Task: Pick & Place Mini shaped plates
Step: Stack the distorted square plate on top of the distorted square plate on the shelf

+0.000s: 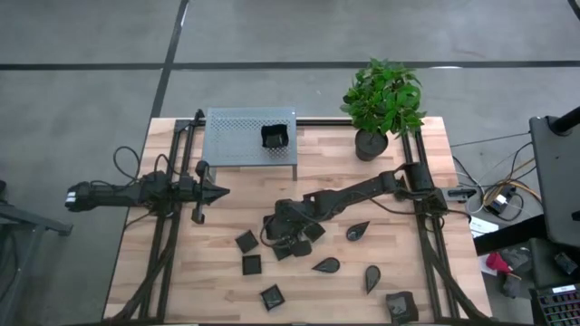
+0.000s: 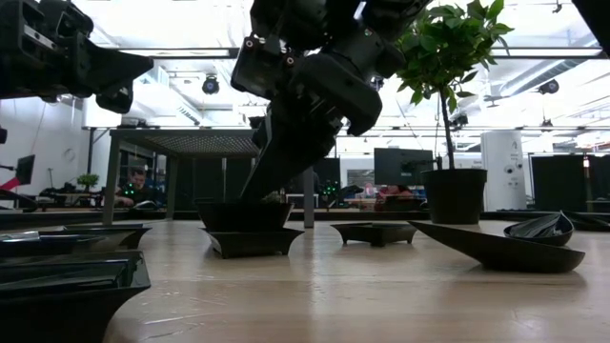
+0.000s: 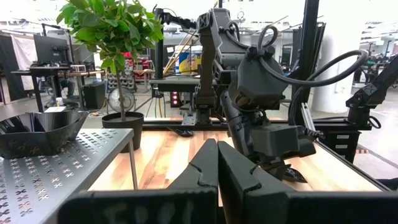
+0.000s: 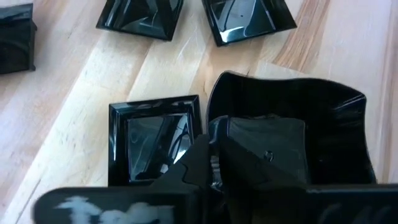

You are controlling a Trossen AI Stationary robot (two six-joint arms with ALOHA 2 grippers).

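Note:
Several tiny black mini plates lie scattered on the wooden table: square ones (image 1: 246, 241) (image 1: 252, 264) (image 1: 272, 297) and teardrop ones (image 1: 326, 265) (image 1: 358, 231) (image 1: 372, 277). One more plate (image 1: 275, 137) sits on the perforated metal shelf (image 1: 236, 136). My right gripper (image 1: 276, 228) (image 4: 214, 165) reaches from the right into the cluster at the table's middle and is shut on a wavy-edged square plate (image 4: 292, 112). My left gripper (image 1: 220, 191) (image 3: 217, 168) waits shut above the table's left part, in front of the shelf. My right gripper pinches the wavy-edged plate by its side wall (image 4: 214, 121). One finger (image 4: 267, 152) is inside the dish and the other (image 4: 189, 165) is outside it. The fingers slant down from above (image 2: 267, 181). Another plate (image 2: 253, 243) hides the held plate's underside, so I cannot tell whether it is lifted.
A square plate (image 4: 155, 140) lies right beside the outer finger, and two more (image 4: 140, 15) (image 4: 249, 18) lie farther on. A potted plant (image 1: 372, 143) stands at the far right corner. The shelf stands on legs at the far edge. Bare wood shows at the near left.

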